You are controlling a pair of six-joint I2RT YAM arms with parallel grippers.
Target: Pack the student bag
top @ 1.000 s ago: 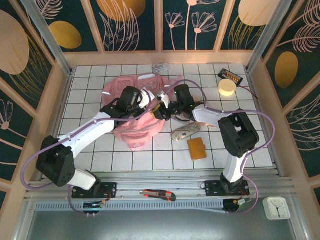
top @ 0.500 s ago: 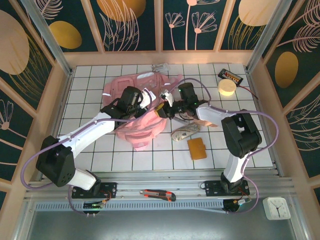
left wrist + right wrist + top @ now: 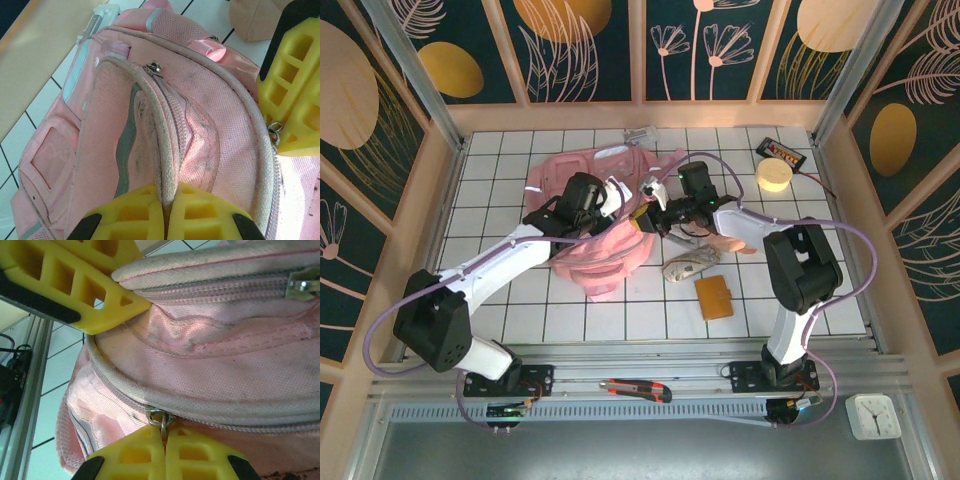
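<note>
The student bag (image 3: 582, 258), a big pink backpack, lies left of centre on the tiled table, and both grippers meet over its top. My left gripper (image 3: 612, 205) (image 3: 170, 202) is shut on a pale piped seam (image 3: 165, 150) beside a closed zipper (image 3: 175, 107). My right gripper (image 3: 645, 218) (image 3: 164, 437) is shut on a small metal zipper pull (image 3: 161, 419) of the bag's main zipper. In the left wrist view the right gripper's yellow fingers (image 3: 292, 95) show at the right edge. In the right wrist view the left gripper's fingers (image 3: 75, 285) press the bag at top left.
A grey pencil case and an orange wallet (image 3: 714, 296) lie right of the bag. A yellow tape roll (image 3: 773, 175) and a black device (image 3: 783, 153) sit at the back right. A box cutter (image 3: 635, 389) and a white clock (image 3: 873, 415) rest by the near rail.
My right arm has shifted slightly back and to the right, drawing the bag's top fabric with it. The left arm has barely moved and keeps its grip.
</note>
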